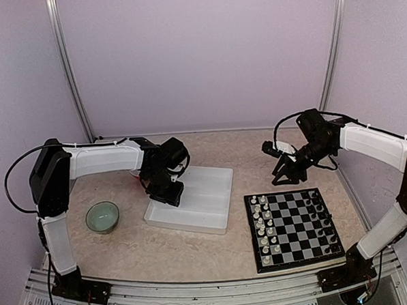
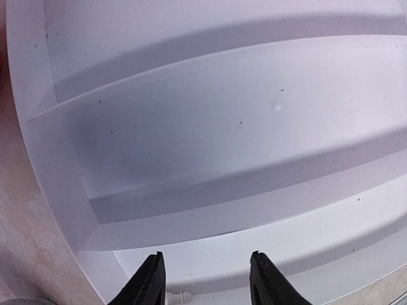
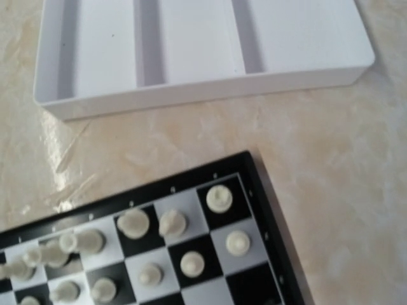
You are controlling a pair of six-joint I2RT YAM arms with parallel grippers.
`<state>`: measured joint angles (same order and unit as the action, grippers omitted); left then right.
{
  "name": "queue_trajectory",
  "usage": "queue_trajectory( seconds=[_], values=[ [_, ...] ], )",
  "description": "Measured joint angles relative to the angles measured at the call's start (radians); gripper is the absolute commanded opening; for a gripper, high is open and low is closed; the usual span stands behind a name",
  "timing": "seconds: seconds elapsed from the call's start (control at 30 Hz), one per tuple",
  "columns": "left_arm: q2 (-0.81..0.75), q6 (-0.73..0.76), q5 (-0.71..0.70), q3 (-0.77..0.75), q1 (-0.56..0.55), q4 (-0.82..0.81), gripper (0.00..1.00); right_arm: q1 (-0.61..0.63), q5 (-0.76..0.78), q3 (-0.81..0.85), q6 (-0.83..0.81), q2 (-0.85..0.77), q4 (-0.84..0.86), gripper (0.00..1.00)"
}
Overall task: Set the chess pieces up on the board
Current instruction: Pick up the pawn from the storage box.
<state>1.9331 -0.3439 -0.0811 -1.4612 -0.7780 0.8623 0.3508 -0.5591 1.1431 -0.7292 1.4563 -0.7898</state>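
The board (image 1: 294, 224) lies at the front right. White chess pieces (image 1: 263, 224) fill its two left columns and black chess pieces (image 1: 323, 221) stand along its right side. The right wrist view shows the board's corner (image 3: 254, 283) with several white pieces (image 3: 219, 198) upright on their squares. My right gripper (image 1: 285, 178) hovers over the table just behind the board's far edge; its fingers look spread and empty, and they are out of its own wrist view. My left gripper (image 1: 166, 195) is low over the white tray, open and empty (image 2: 206, 273).
The white divided tray (image 1: 209, 193) sits mid-table, left of the board; a small white piece lies in one of its compartments in the left wrist view. A green bowl (image 1: 102, 216) stands at the front left. Enclosure walls stand at the back and sides.
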Motion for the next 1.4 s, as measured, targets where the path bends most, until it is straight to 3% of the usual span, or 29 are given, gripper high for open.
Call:
queue_trajectory(
  seconds=[0.47, 0.83, 1.23, 1.4],
  values=[
    [0.061, -0.074, 0.160, -0.147, 0.001, 0.113, 0.53, 0.008, -0.051, 0.197, 0.067, 0.206, -0.077, 0.42],
    [0.053, -0.138, 0.117, 0.017, -0.083, 0.106, 0.56, 0.008, -0.059, 0.238, 0.075, 0.266, -0.098, 0.43],
    [0.054, -0.170, 0.113, 0.024, -0.120, 0.071, 0.54, 0.008, -0.080, 0.238, 0.095, 0.270, -0.101, 0.43],
    [0.057, -0.177, 0.045, 0.024, -0.120, 0.099, 0.54, 0.008, -0.085, 0.232, 0.099, 0.270, -0.101, 0.43]
  ],
)
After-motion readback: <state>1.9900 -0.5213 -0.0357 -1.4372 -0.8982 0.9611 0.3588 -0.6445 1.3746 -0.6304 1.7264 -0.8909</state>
